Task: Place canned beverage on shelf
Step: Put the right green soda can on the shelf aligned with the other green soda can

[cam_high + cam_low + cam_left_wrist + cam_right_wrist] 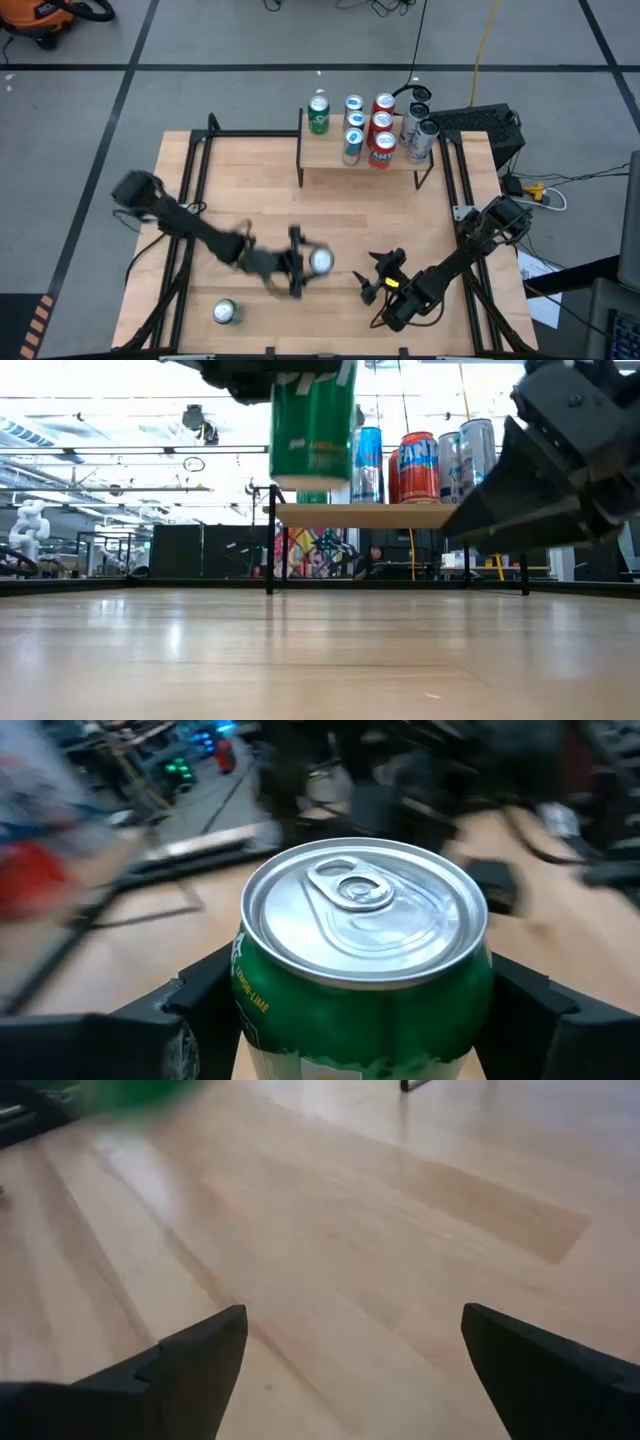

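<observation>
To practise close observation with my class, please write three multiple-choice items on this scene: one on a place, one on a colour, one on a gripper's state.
1. Where is the can at the left gripper? A standing on the table; B in the air above the table; C on the floor.
2. That can's colour? A green; B red; C blue.
3. The right gripper is: A shut on a can; B shut, empty; C open, empty.

Key: 1 B, the low view shows a gap beneath the can; 2 A, its body is green; 3 C, fingers apart with nothing between.
</observation>
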